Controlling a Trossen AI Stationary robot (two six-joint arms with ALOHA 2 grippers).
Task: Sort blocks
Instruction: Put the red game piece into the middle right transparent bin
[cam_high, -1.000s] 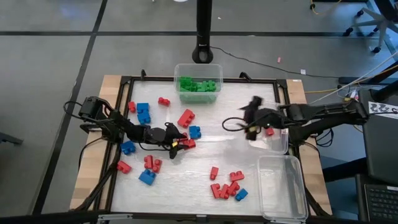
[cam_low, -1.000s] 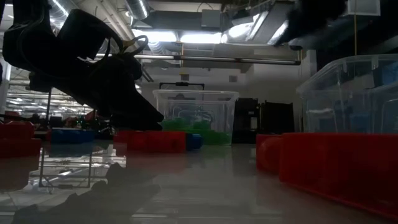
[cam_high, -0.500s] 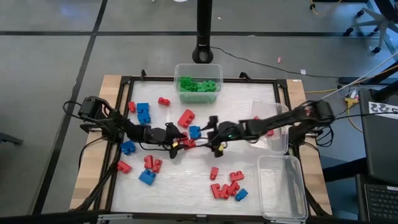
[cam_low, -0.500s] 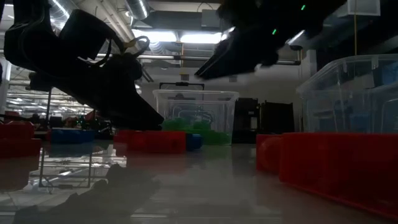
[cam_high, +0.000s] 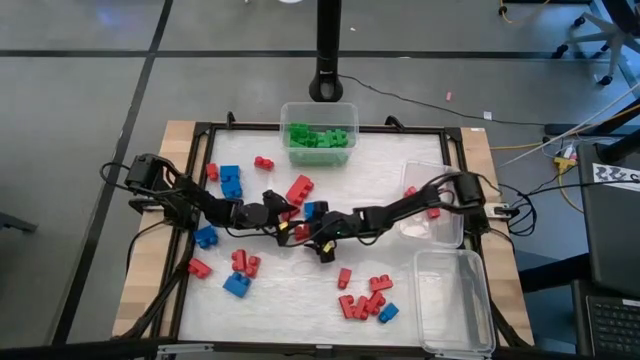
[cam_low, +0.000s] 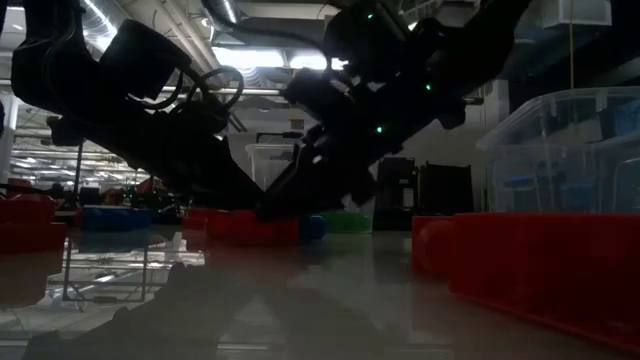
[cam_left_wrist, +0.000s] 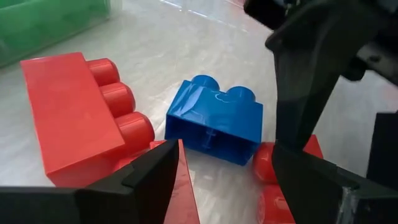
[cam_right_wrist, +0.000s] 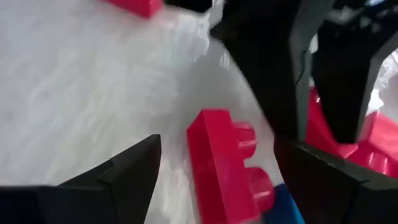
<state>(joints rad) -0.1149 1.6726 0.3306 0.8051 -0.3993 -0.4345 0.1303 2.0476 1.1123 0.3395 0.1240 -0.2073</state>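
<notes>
Red and blue blocks lie scattered on the white table top; green blocks fill the tub (cam_high: 318, 135) at the far edge. My left gripper (cam_high: 290, 228) is open near the middle, low over a few red blocks (cam_left_wrist: 180, 186), with a blue block (cam_left_wrist: 214, 121) and a long red block (cam_left_wrist: 81, 118) just ahead of it. My right gripper (cam_high: 318, 240) reaches in from the right and is open, tip to tip with the left one. A red block (cam_right_wrist: 227, 165) lies on the table between and ahead of its fingers.
Two clear tubs stand at the right, one (cam_high: 435, 215) with a red block or two inside and one (cam_high: 455, 300) nearer the front. More blocks lie at the near left (cam_high: 238, 272) and near right (cam_high: 365, 300). A black frame (cam_high: 200, 130) edges the table.
My right gripper has swung from beside the right-hand tub toward the table's left and down, ending low at the middle, close to my left gripper. Its fingers have stayed apart. No block has visibly moved.
</notes>
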